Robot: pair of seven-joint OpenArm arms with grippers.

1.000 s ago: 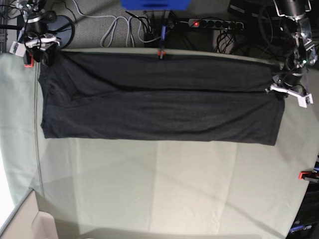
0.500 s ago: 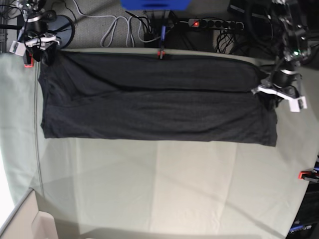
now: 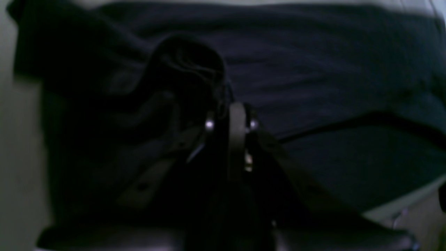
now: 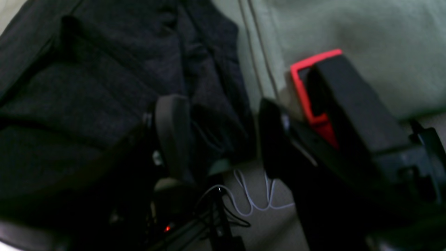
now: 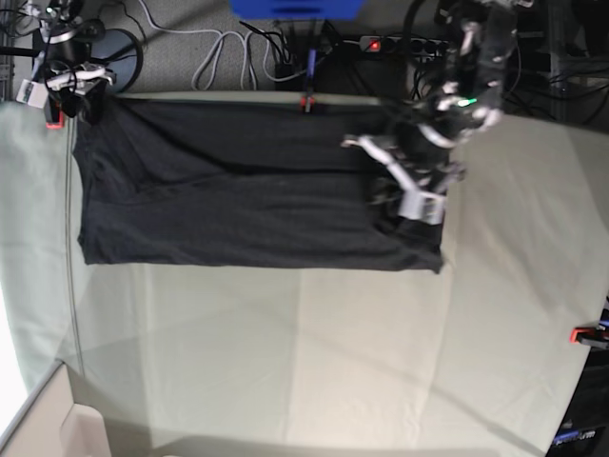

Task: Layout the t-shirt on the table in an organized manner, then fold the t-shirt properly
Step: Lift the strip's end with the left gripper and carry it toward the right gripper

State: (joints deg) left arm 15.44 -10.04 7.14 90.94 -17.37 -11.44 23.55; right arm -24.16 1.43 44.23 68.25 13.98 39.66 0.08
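The dark t-shirt lies as a long folded band along the far side of the table. My left gripper hovers over the band's right part, shut on a bunch of the shirt's end, which is lifted and doubled back leftward. In the left wrist view the closed fingertips pinch a hump of dark t-shirt. My right gripper sits at the shirt's far left corner. Its fingers stand open, with the edge of the t-shirt lying between and under them.
A red clamp grips the table edge just beside the right gripper. Another clamp sits mid far edge, and one at the right edge. A power strip and cables lie on the floor beyond the table.
My left gripper has swept left and slightly toward the front, dragging the shirt's right end with it. The shirt's right edge now sits much further left. The right gripper has not moved.
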